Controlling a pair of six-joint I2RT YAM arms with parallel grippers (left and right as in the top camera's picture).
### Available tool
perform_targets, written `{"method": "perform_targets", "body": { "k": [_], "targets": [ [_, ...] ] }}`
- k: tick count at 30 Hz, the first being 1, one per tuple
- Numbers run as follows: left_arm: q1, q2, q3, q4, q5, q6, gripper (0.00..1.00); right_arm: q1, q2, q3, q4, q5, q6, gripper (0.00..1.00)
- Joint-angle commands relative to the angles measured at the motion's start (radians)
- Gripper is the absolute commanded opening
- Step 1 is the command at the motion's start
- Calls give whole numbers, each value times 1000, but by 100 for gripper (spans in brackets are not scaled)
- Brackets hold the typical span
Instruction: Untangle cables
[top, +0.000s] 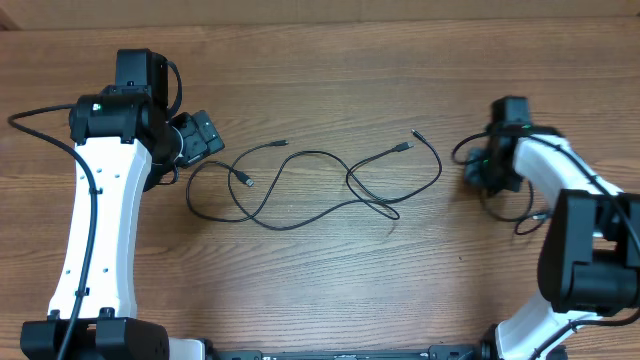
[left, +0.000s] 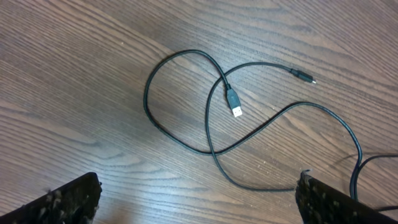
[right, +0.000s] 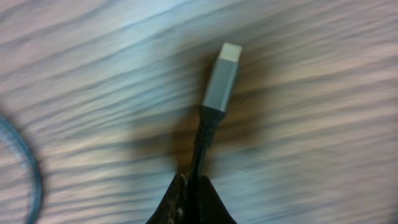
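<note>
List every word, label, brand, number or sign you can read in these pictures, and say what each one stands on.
No readable text in any view.
cables: plain black, no print visible.
USB plug: no marking visible.
grey plug, its cord pinched in the right gripper: looks blank, but the view is blurred.
left arm: a green light only, no label visible.
table: bare wood grain.
</note>
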Motion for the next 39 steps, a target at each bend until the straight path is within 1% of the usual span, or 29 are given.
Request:
{"method": "perform_targets", "body": {
  "k": [1, 3, 7, 11, 13, 14, 15, 16, 18, 19, 21, 23, 25, 28, 30, 35, 39],
  "targets": [
    [3, 6, 12, -6, 5, -2, 100, -119, -9, 175, -53, 62, 109, 4],
    [3, 6, 12, -7, 5, -2, 100, -177, -9, 255, -95, 62, 151, 4],
    [3, 6, 12, -8, 5, -2, 100, -285, -9, 381, -140, 57, 170, 4],
    [3, 6, 12, -11, 5, -2, 100, -363, -8, 397, -159, 53, 170, 4],
    [3, 6, 12, -11, 5, -2, 100, -376, -8, 389, -164, 52, 170, 4],
    [3, 6, 12, -10, 5, -2, 100, -380, -8, 389, -163, 26, 170, 17],
    [3, 6, 12, -10, 5, -3, 100, -381, -8, 389, -153, -19, 170, 35],
    [3, 6, 12, -10, 5, -2, 100, -381, -8, 389, -145, -79, 169, 58],
    [3, 6, 12, -11, 5, -2, 100, -381, -8, 389, -140, -192, 155, 90],
    [3, 6, 12, -11, 5, -2, 100, -381, -9, 389, -141, -263, 113, 95],
    [3, 6, 12, -11, 4, -2, 100, -381, -9, 390, -142, -367, 62, 98],
    [3, 6, 12, -11, 4, 10, 100, -380, -10, 398, -157, -417, 60, 97],
    [3, 6, 12, -13, 3, 32, 100, -371, -22, 410, -190, -422, 53, 97],
    [3, 6, 12, -14, -3, 61, 100, -340, -62, 415, -250, -414, -16, 100],
    [3, 6, 12, -14, -3, 86, 100, -306, -94, 415, -296, -402, -51, 100],
    [3, 6, 12, -14, -4, 147, 100, -149, -142, 414, -409, -396, -157, 100],
    [3, 6, 12, -29, -65, 156, 100, 13, -140, 387, -480, -380, -229, 100]
  ]
}}
